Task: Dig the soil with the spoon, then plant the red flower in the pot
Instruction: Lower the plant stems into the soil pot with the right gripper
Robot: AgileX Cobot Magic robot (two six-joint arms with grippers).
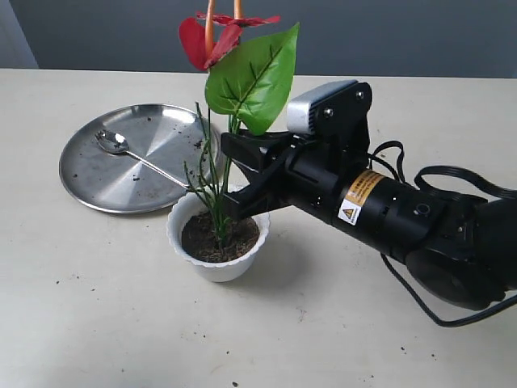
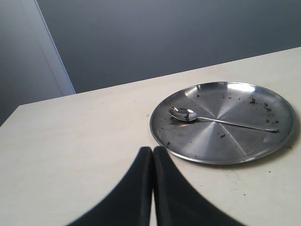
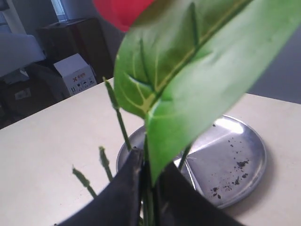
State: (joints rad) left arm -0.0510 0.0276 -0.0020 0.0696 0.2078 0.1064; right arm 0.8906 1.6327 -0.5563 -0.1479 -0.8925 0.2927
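Note:
The white scalloped pot (image 1: 216,263) stands on the table, with dark soil (image 1: 218,238) inside. The red flower (image 1: 207,39) stands upright with its stems in the soil and its big green leaf (image 1: 254,77) above. My right gripper (image 1: 233,174) is shut on the flower's stems (image 3: 149,197) just above the pot. The leaf (image 3: 188,70) covers part of the right wrist view. The spoon (image 1: 129,152) lies on the steel plate (image 1: 105,186); it shows too in the left wrist view as spoon (image 2: 216,121). My left gripper (image 2: 152,153) is shut on nothing, short of the plate (image 2: 188,146).
Crumbs of soil lie scattered on the steel plate (image 3: 244,174) and on the table around the pot. A black cable (image 1: 452,174) trails behind the right arm at the right.

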